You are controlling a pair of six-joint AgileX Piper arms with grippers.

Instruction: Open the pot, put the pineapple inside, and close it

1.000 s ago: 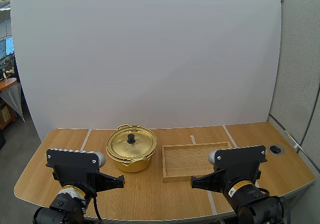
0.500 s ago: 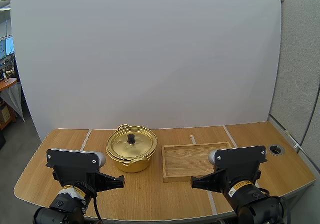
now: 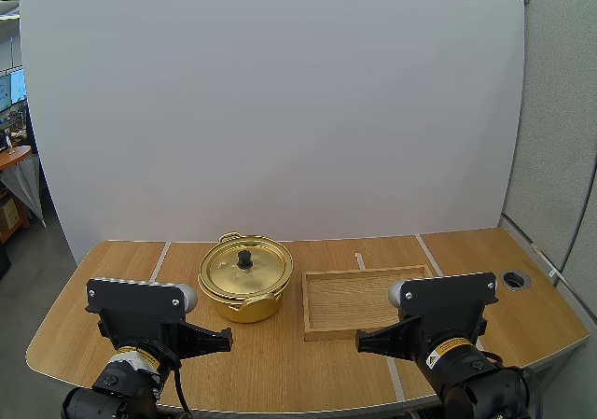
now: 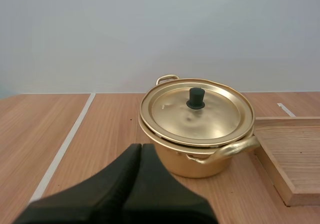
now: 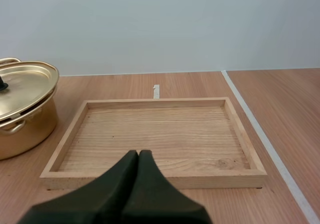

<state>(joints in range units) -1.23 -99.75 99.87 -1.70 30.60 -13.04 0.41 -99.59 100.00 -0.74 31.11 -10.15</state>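
A golden pot [image 3: 244, 293] stands on the table left of centre, its lid [image 3: 245, 267] on, with a black knob [image 3: 244, 258] on top. In the left wrist view the pot [image 4: 197, 149] sits just ahead of my left gripper [image 4: 140, 148], whose fingers lie together as one dark wedge with nothing between them. My left gripper [image 3: 227, 342] hovers near the table's front edge. My right gripper [image 5: 138, 154] is likewise shut on nothing, pointing at the near rim of a wooden tray [image 5: 150, 171]. In the high view my right gripper [image 3: 360, 343] is at the front right.
The wooden tray [image 3: 322, 330] lies right of the pot and holds nothing. A round grommet hole [image 3: 515, 278] sits at the table's far right. White tape lines [image 3: 159, 260] cross the tabletop.
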